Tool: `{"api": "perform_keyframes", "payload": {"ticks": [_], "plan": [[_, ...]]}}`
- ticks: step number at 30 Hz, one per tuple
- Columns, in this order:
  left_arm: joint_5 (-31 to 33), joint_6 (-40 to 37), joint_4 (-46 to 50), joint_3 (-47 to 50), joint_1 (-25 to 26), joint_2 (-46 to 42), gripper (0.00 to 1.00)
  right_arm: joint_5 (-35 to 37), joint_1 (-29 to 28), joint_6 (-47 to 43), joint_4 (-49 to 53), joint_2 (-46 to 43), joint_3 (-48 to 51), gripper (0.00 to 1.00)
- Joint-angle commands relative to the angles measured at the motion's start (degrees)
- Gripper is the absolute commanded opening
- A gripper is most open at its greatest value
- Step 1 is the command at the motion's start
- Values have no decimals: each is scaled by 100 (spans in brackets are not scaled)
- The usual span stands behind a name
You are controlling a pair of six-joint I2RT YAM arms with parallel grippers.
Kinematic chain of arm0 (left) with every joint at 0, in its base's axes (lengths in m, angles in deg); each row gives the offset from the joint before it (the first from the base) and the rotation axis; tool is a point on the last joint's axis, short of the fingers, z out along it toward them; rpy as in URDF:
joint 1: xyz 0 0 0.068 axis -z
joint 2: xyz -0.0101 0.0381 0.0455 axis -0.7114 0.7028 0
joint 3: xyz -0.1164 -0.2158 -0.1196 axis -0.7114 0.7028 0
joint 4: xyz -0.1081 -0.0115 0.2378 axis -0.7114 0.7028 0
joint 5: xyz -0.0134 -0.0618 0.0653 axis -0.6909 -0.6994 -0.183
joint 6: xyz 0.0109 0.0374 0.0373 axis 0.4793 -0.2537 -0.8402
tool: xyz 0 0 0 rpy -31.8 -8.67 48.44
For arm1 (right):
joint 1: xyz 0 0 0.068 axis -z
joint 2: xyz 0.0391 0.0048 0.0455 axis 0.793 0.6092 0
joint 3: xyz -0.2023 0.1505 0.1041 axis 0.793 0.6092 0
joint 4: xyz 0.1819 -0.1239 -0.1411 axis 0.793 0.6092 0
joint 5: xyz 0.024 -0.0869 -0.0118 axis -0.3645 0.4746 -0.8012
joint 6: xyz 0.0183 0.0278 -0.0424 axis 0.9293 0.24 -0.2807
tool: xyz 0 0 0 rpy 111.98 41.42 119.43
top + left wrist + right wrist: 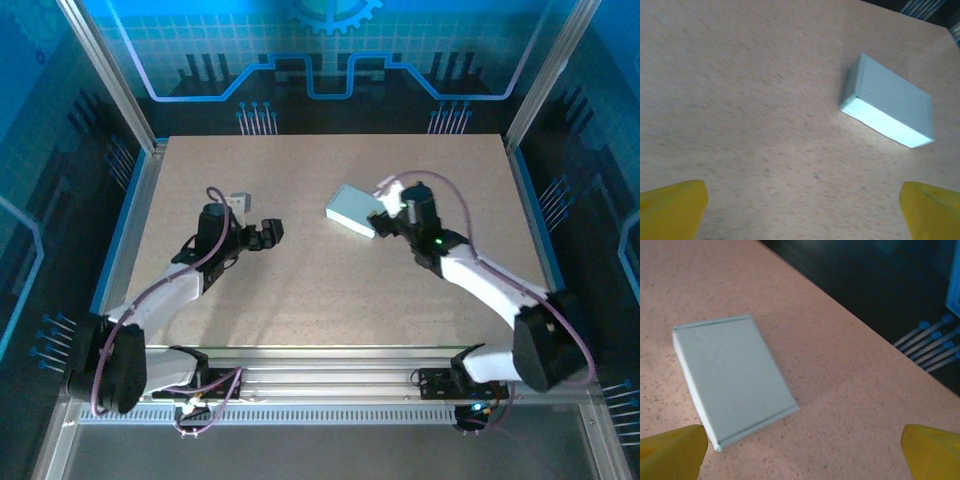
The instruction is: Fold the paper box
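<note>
The paper box (352, 209) is lying flat on the bench (330, 300), folded shut into a slim pale mint-blue rectangle, right of centre and toward the far side. In the right wrist view the paper box (732, 377) is sitting at an angle, one near corner just beside a yellow fingertip (670, 452); I cannot tell whether they are touching. The right gripper (383, 210) is hovering at the box's right end with its jaws standing wide apart, holding nothing; the right gripper (800, 455) is showing bare bench between its tips. The left gripper (268, 233) is sitting well apart from the box, left of centre, pointing toward it, jaws likewise spread and empty. From the left gripper (800, 210), the paper box (887, 102) is showing its top and one pale side, resting farther off to the right.

The bench is showing a speckled tan surface. Aluminium rails (330, 365) are running along its near edge, and blue printed panels (330, 50) are enclosing the space.
</note>
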Motion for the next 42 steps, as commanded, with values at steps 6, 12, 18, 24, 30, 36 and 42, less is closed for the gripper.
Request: {"api": "perform_keyframes", "payload": {"ticks": [6, 12, 18, 24, 30, 36, 42], "plan": [[1497, -1437, -1973, 1209, -492, -230, 99, -946, 1314, 1471, -1332, -1101, 1927, 100], [661, -1486, -4205, 1856, -1127, 735, 99, -616, 1578, 1503, -3053, -806, 2930, 100], [431, -1289, -4775, 1597, -1500, 1786, 99, -1033, 1955, 1611, -3846, 95, 2670, 100], [290, -1370, -4610, 1423, -1511, 1971, 99, -1199, 1991, 1580, -4270, 1175, 2345, 100], [752, -1575, -4546, 1372, -1234, 1993, 99, -1204, 1998, 1588, -3835, 1140, 2181, 100], [749, -1575, -4534, 1366, -1237, 1991, 99, -1196, 1986, 1586, -3829, 1139, 2179, 100], [742, -1582, -4522, 1360, -1236, 1993, 99, -1201, 1989, 1584, -3823, 1139, 2183, 100]]}}
